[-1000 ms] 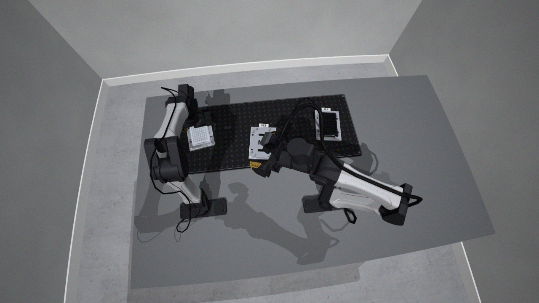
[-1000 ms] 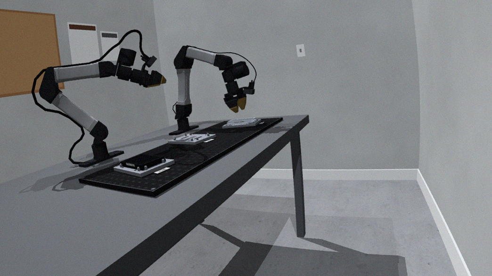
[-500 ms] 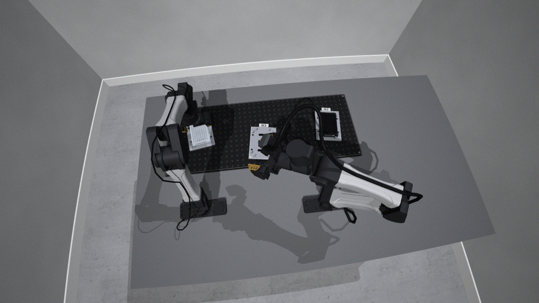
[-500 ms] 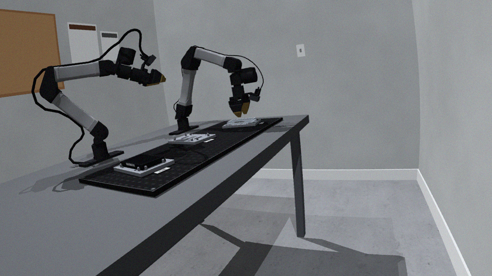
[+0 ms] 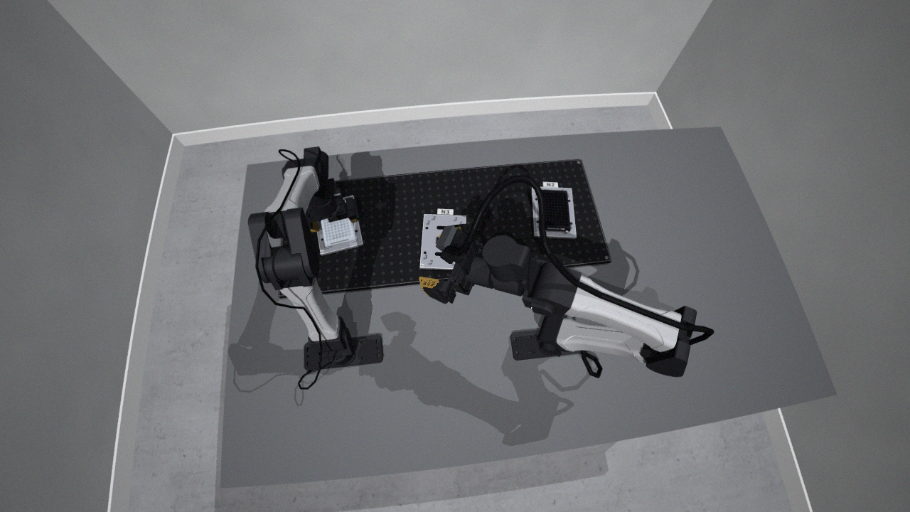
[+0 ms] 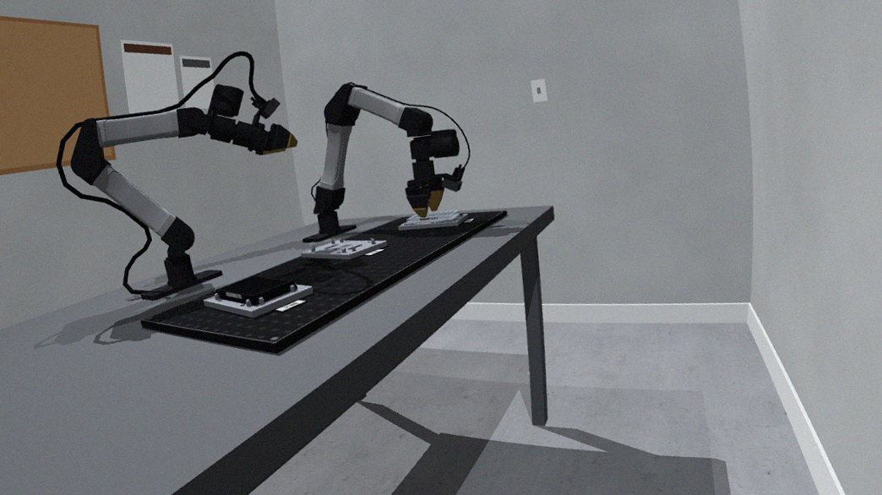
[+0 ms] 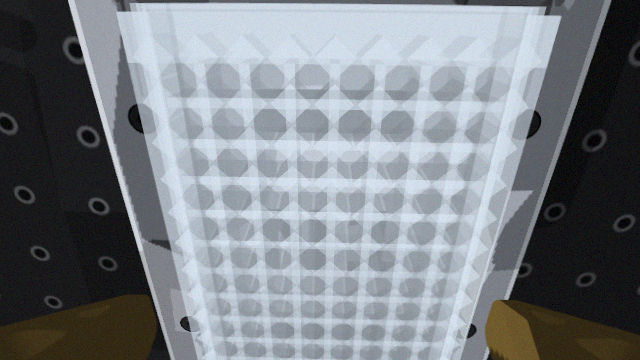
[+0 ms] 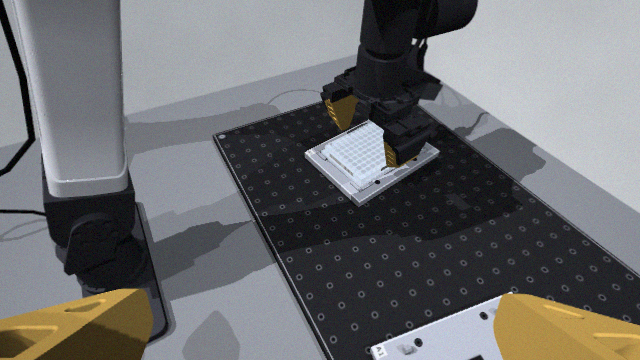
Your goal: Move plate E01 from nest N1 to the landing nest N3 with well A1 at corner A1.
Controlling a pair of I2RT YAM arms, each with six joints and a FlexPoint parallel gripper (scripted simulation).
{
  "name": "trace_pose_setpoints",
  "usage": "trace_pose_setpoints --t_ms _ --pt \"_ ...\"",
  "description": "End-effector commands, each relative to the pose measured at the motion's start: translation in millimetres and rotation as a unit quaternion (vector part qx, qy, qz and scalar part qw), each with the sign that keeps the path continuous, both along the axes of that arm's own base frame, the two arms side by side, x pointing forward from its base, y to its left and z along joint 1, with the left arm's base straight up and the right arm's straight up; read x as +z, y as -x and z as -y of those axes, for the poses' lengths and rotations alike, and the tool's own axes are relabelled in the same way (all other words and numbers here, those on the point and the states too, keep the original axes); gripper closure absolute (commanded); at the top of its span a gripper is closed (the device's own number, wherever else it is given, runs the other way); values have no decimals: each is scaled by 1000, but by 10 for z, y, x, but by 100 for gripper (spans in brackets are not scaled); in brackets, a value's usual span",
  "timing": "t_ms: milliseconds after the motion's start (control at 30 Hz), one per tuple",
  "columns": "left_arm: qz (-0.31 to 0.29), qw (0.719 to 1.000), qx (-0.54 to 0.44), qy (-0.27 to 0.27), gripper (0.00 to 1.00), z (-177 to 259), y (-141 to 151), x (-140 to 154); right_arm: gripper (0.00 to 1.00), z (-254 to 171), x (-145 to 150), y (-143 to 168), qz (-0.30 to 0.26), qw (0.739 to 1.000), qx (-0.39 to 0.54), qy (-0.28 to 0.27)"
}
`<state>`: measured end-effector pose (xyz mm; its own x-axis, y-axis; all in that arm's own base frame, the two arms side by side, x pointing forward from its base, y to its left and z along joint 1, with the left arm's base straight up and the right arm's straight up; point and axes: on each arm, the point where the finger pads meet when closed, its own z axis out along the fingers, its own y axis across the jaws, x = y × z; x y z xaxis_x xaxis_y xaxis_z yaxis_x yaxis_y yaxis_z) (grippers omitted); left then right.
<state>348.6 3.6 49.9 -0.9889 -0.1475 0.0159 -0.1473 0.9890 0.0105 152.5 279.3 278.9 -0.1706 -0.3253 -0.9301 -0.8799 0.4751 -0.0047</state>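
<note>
early days here — clear 96-well plate [image 5: 338, 232] [image 6: 434, 216] [image 7: 315, 200] [image 8: 361, 150] sitting on its pale nest [image 5: 356, 242] [image 6: 413, 226] [image 7: 565, 100] [image 8: 358, 198], both arms' fingers wide open, so grip, carry and N3 landing all remain

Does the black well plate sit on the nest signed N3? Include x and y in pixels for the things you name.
No, the black well plate [image 5: 557, 210] [image 6: 257, 290] sits on the nest signed N2.
</note>
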Motion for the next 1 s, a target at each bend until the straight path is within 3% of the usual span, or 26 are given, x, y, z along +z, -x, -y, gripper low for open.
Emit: trace_pose_setpoints --t_ms 0,567,967 --pt "3 1000 -2 4 0 32 -33 -117 0 -1 125 -8 4 1000 -3 -12" --pt "3 1000 -2 4 3 32 -31 -204 0 -1 125 -8 4 1000 -3 -12" --pt "4 1000 -3 4 18 14 -33 -203 0 -1 125 -8 4 1000 -3 -12"
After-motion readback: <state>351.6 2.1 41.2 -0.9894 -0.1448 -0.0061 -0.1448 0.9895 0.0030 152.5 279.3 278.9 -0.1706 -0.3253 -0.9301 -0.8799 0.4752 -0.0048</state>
